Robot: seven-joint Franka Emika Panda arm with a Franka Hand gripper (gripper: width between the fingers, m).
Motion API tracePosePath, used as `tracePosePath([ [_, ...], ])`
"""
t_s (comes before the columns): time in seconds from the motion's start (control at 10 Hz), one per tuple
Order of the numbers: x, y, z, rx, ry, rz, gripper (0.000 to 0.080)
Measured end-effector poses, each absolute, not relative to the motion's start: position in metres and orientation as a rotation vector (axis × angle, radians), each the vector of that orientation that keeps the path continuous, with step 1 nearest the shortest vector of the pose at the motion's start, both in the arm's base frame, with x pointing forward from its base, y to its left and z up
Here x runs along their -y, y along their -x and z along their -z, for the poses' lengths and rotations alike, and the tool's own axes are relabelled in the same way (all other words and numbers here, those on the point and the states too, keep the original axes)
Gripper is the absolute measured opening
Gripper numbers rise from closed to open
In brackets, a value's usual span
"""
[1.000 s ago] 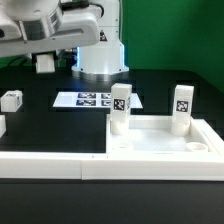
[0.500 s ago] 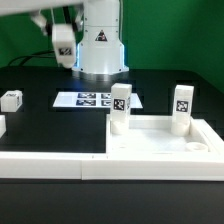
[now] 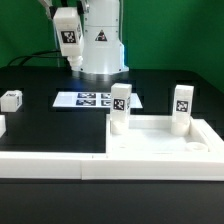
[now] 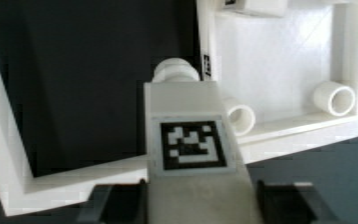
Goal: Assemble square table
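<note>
My gripper [image 3: 66, 20] hangs high at the back, shut on a white leg [image 3: 67, 36] whose tag faces the exterior camera. In the wrist view that leg [image 4: 190, 125] runs out from between my two dark fingers [image 4: 123, 203], its threaded tip over the black table. The square tabletop [image 3: 160, 146] lies at the exterior view's right with two legs standing in its far corners, one leg [image 3: 120, 108] on the left and one leg [image 3: 181, 107] on the right. The wrist view shows the tabletop [image 4: 274, 55] below me with two open round sockets [image 4: 336, 98].
A loose leg [image 3: 11, 99] lies at the exterior view's left, and another white piece [image 3: 1, 126] shows at the edge. The marker board [image 3: 92, 100] lies behind the tabletop. A long low white border wall [image 3: 50, 166] runs along the front. The robot base [image 3: 100, 50] stands behind.
The gripper has carried the leg up and toward the exterior view's right, from low over the left of the table to in front of the robot base. The grip stayed the same.
</note>
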State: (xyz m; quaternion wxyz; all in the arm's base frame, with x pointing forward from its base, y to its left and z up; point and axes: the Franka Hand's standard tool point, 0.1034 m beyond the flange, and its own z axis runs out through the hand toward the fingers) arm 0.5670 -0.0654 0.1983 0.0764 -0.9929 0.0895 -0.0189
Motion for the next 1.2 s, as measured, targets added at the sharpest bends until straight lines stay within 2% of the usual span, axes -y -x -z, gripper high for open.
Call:
tracePosePath([
  [0.3, -0.020, -0.614, -0.181, -0.378, 3.027, 0.045, 0.0297],
  [0.4, -0.036, -0.618, -0.177, -0.370, 3.027, 0.040, 0.0297],
  [0.8, -0.030, -0.618, -0.178, -0.357, 3.025, 0.049, 0.0297],
  [0.9, -0.044, -0.615, -0.176, -0.390, 3.005, 0.211, 0.0297],
  [1.0, -0.068, -0.605, -0.167, -0.466, 2.987, 0.256, 0.0297],
  [1.2, -0.117, -0.619, -0.150, -0.618, 2.938, 0.261, 0.0297],
])
